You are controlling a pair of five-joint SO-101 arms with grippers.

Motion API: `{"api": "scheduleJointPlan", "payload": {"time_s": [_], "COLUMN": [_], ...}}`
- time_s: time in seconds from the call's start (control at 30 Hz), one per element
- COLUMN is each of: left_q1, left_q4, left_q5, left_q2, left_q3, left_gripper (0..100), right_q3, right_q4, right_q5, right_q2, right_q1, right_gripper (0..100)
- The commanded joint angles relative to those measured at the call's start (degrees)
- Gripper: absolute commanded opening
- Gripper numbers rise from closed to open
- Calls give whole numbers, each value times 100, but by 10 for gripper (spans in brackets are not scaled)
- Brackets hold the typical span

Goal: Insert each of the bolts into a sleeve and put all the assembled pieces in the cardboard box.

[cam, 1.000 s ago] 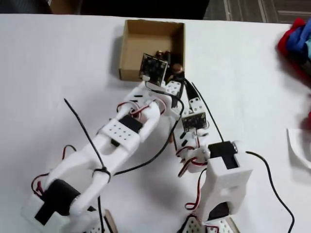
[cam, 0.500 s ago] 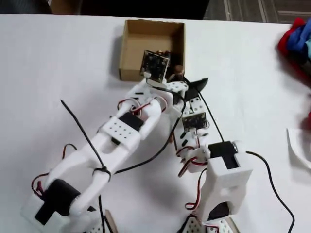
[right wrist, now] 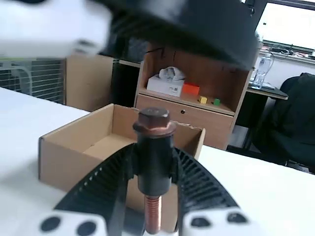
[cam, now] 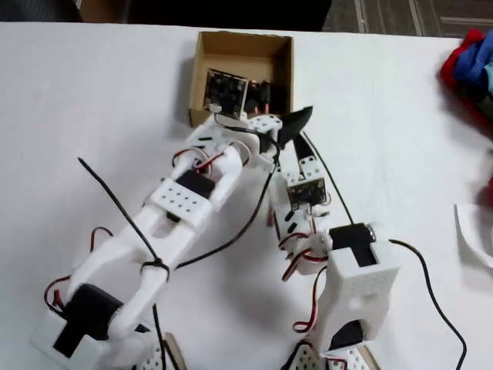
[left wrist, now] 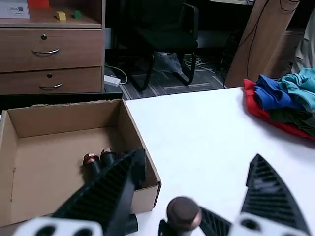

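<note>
My right gripper [right wrist: 153,160] is shut on a black sleeve with a copper bolt [right wrist: 153,142] standing upright in it, just in front of the cardboard box [right wrist: 74,147]. In the left wrist view the same bolt head [left wrist: 183,212] shows between the wide-apart fingers [left wrist: 110,189] of my open left gripper [left wrist: 197,164], which touches nothing. Two assembled pieces [left wrist: 98,160] lie inside the box [left wrist: 59,118]. From above, the left gripper [cam: 279,127] hovers at the box's [cam: 204,73] near right corner, with the assembled pieces [cam: 260,92] beside its wrist.
A pile of red, blue and teal cloth [cam: 470,65] lies at the table's far right edge. A white object [cam: 474,239] sits at the right edge. Black cables [cam: 254,223] trail between the two arms. Open white table lies to the left of the box.
The left gripper has opened, letting go of the bolt and sleeve, and the left arm has swung leftward toward the box. The right arm has kept nearly still.
</note>
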Motion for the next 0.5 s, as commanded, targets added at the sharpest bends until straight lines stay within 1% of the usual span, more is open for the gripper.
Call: {"api": "scheduleJointPlan", "payload": {"time_s": [0.0, 0.1, 0.17, 0.27, 0.33, 0.4, 0.47], "left_q1": [-158, -536, -888, -1433, -1741, -2022, -2251], "left_q4": [9, 97, 563, 1749, 2505, 3270, 3965], "left_q5": [-9, 9, 26, 26, 26, 26, 0], "left_q2": [-141, -316, -624, -1204, -1521, -1785, -2031], "left_q3": [-295, -303, -382, -488, -453, -453, -453], "left_gripper": [331, 331, 331, 330, 330, 330, 330], "right_q3": [-62, -62, -123, -264, -448, -765, -1222], "right_q4": [-101, 207, 620, 1200, 1807, 2774, 3996], "right_q5": [26, 26, 18, -9, 9, 18, -9], "right_q2": [-48, -75, -136, -470, -848, -1297, -1754], "right_q1": [4, 4, 48, 251, 330, 338, 303], "right_gripper": [21, 21, 21, 21, 21, 21, 21]}}
